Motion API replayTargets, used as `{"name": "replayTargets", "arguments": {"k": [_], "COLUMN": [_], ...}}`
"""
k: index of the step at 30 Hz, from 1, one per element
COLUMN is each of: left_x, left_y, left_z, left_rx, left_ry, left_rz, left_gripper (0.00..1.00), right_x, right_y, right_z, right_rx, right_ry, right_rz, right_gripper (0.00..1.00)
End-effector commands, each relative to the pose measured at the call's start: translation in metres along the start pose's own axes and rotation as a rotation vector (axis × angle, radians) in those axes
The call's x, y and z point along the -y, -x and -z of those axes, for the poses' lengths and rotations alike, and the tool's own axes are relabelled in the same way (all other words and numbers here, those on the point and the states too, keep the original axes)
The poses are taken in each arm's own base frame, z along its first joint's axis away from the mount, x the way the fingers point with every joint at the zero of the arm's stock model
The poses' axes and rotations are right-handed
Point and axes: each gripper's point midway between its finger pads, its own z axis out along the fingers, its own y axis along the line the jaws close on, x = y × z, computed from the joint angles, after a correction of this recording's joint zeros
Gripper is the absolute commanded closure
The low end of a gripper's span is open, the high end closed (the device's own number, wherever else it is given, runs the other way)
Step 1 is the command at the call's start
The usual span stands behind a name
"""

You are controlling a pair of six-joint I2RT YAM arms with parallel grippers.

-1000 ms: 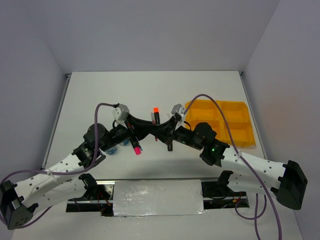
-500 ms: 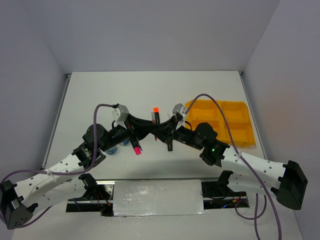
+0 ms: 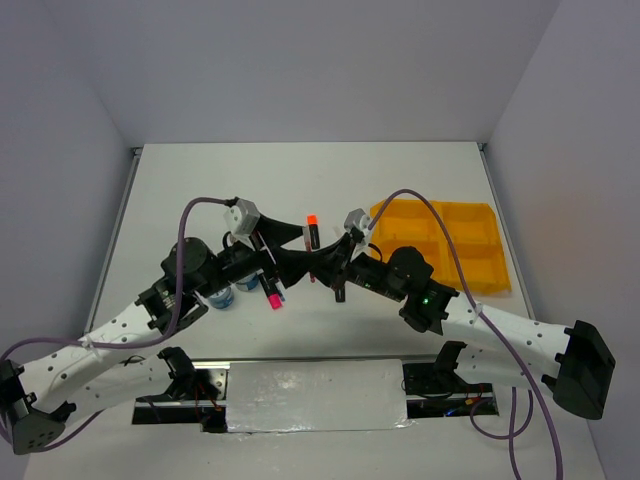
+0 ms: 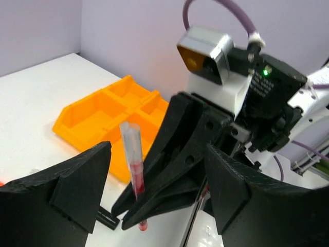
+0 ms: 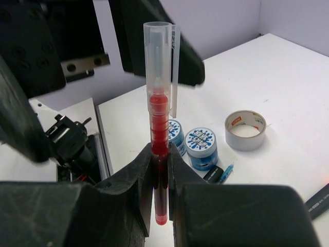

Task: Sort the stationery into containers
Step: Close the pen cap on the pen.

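Red pen (image 5: 159, 128) is standing straight up, long axis vertical, clear cap end on top, well off the bench. The right fingers (image 5: 138, 177) are clamped on its lower part. The left fingers (image 4: 77, 180) are spread wide on either side, touching nothing. The orange tray (image 3: 470, 232) sits on the right arm's side, so I'd guess that arm carries it over.
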Motion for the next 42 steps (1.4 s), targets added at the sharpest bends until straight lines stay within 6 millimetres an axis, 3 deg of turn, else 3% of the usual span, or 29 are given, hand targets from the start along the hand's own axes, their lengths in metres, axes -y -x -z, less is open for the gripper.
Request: {"name": "replayTargets", "arguments": {"k": [1,4,14,17,20,26,33,34,37,40,42], "left_x": [-0.004,-0.018,-0.02,-0.018,-0.018,-0.025,-0.031,-0.031,-0.036,-0.039,-0.044], "left_y": [0.035,0.039,0.04,0.039,0.035,0.012,-0.02,-0.023,-0.037,-0.052,-0.063], "left_z": [-0.003,-0.009,-0.017,-0.016,-0.016,-0.018,-0.018,-0.018,-0.014,-0.011,-0.009], "left_rx": [0.065,0.051,0.045,0.049,0.04,-0.012,-0.071,-0.068,-0.083,-0.104,-0.124], "left_ry": [0.06,0.142,0.152,0.14,0.14,0.146,0.14,0.135,0.146,0.159,0.183], "left_rz": [-0.043,-0.043,-0.031,-0.031,-0.028,-0.009,0.009,0.011,0.023,0.052,0.064], "left_gripper": [0.14,0.15,0.35,0.47,0.72,0.97,1.0,1.0,1.0,1.0,1.0], "right_x": [-0.006,-0.008,-0.006,-0.005,-0.003,-0.005,0.002,0.004,0.013,0.013,0.014], "right_y": [0.016,0.017,0.018,0.018,0.02,0.031,0.072,0.09,0.115,0.16,0.177], "right_z": [-0.002,-0.002,0.0,-0.001,-0.001,-0.004,-0.012,-0.013,-0.019,-0.026,-0.025], "right_rx": [0.049,0.046,0.038,0.038,0.044,0.049,0.125,0.167,0.216,0.308,0.353], "right_ry": [0.023,0.03,0.016,0.009,-0.002,-0.004,-0.078,-0.103,-0.141,-0.135,-0.136], "right_rz": [0.011,0.012,0.019,0.018,0.016,0.01,-0.007,-0.011,-0.022,-0.01,0.002], "right_gripper": [1.0,1.0,1.0,1.0,1.0,1.0,1.0,1.0,1.0,1.0,1.0]}}
